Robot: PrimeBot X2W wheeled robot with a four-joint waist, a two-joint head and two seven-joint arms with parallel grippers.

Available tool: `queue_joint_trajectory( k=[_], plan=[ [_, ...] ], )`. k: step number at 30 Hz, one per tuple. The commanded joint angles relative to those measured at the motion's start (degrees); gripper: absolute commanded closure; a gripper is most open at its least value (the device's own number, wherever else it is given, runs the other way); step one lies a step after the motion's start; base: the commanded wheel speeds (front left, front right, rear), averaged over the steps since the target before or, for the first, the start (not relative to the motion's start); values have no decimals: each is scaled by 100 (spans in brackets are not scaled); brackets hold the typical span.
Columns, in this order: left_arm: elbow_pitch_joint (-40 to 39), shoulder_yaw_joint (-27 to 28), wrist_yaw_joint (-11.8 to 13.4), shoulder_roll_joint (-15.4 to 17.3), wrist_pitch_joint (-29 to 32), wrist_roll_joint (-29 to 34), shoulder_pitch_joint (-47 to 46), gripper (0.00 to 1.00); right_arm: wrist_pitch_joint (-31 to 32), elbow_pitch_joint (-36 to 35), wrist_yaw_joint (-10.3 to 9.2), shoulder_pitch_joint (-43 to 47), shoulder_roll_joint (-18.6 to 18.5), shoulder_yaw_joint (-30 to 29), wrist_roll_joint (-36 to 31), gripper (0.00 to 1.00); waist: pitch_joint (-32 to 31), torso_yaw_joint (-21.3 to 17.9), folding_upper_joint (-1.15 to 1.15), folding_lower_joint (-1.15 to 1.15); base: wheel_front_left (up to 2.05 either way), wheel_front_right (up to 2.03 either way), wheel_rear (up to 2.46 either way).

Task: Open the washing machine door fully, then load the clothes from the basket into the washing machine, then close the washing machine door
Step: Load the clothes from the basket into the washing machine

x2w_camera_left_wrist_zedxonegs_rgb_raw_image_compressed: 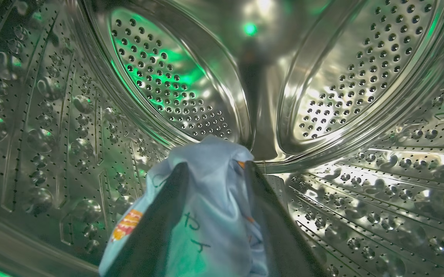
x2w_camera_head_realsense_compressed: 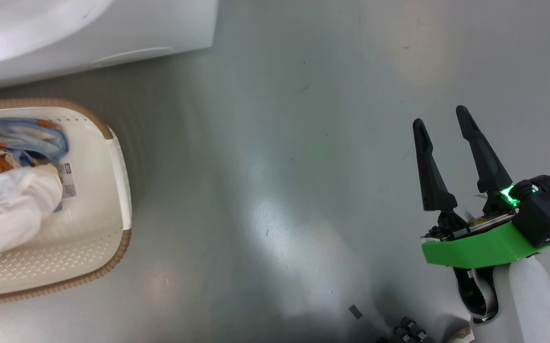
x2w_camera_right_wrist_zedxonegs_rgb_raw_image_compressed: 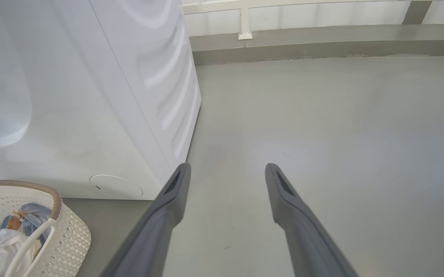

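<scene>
We judged the clothes limp and light, pinchable at any fold; the left gripper flanked them, grip unclear; the right gripper, at four o'clock, gaped.

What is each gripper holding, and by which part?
Right gripper: nothing, jaws open. Left gripper: a fold of the light-blue clothes sits between its jaws inside the drum; gripped or loose cannot be told.

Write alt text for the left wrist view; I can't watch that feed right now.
The left gripper is deep inside the washing machine's perforated steel drum, a light-blue printed garment bunched between its two dark fingers. Green light glints off the drum's back wall.
</scene>
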Motion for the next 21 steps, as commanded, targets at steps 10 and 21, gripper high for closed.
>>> queue_joint_trajectory(
  k=[10, 21],
  plan=[
    [-301, -68, 96, 149, -196, -3, 677, 0, -26, -96, 35, 103, -59, 27, 89, 0, -283, 130, 0, 0, 0, 0, 0],
    [-1140, -112, 319, -10, -430, -29, 1922, 0, -26, -75, 35, 268, -90, -81, -11, 0, -710, 346, 0, 0, 0, 0, 0]
  ],
)
